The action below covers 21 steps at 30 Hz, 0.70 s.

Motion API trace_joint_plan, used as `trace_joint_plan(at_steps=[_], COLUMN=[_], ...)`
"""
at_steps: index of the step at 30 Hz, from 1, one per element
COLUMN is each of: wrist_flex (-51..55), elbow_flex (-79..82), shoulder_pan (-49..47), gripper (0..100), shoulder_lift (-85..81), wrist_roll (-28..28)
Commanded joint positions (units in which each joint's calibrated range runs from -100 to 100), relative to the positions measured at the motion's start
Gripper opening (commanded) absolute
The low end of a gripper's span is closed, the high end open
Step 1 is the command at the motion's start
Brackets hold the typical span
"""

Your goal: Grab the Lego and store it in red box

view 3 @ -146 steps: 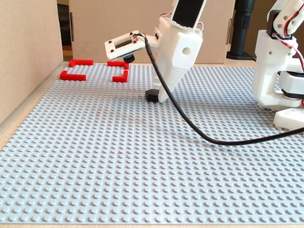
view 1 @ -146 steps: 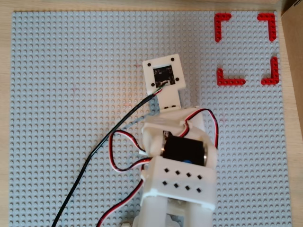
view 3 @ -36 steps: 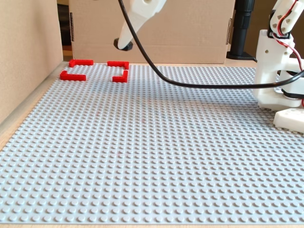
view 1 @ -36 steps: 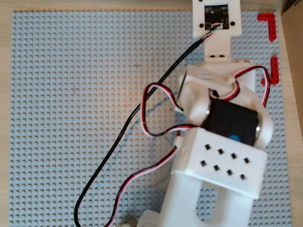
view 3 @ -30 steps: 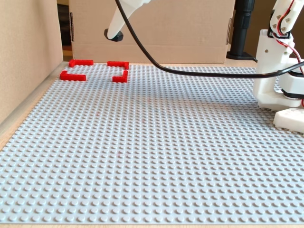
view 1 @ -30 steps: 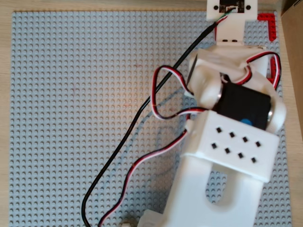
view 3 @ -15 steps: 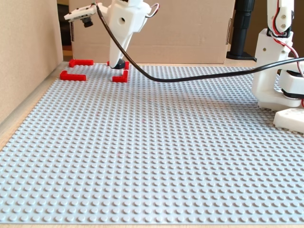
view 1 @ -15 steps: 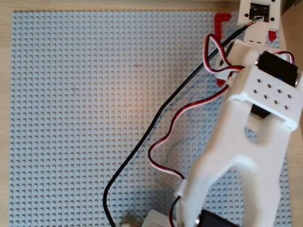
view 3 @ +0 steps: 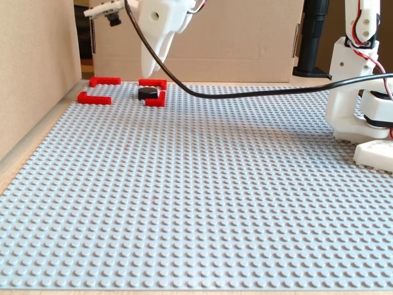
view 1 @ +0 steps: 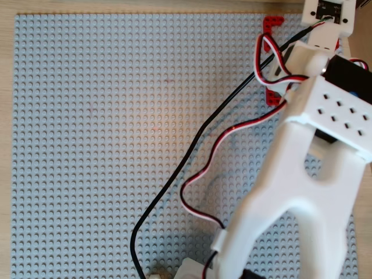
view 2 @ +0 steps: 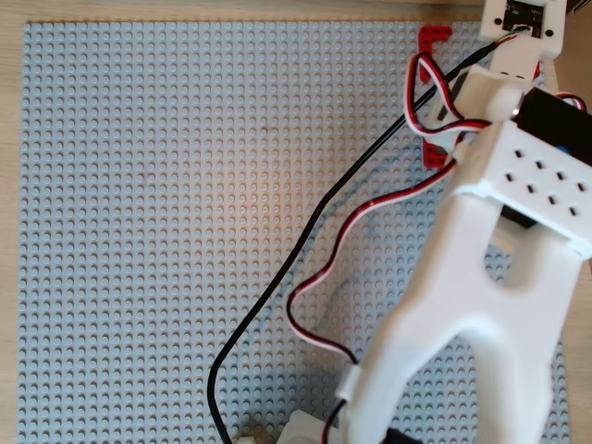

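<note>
In the fixed view the Lego [view 3: 147,93], a small black piece, lies on the grey baseplate [view 3: 196,184] inside the red box [view 3: 94,98], close to its right-hand corner pieces. My gripper [view 3: 148,72] hangs just above the Lego, open, with nothing in it and a clear gap down to the piece. In both overhead views the white arm [view 1: 308,174] [view 2: 490,277] covers the Lego and the fingers. Only two red corner pieces [view 1: 273,22] [view 2: 433,153] of the box show beside it.
A cardboard wall [view 3: 31,61] runs along the left and another [view 3: 245,37] across the back, right behind the red box. The arm's white base [view 3: 362,92] stands at the right. A black cable [view 3: 245,93] sags from the wrist across the plate.
Half a second ago the gripper was down at the red box with the Lego in its tip. It has since let go and risen; the Lego now lies on the plate.
</note>
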Motion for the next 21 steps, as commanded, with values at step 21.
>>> trace_joint_plan(at_steps=[21], wrist_flex=[39.97], elbow_flex=[12.86], shoulder_pan=[-10.68], gripper=[1], shoulder_lift=[-82.61], wrist_roll=[-8.30])
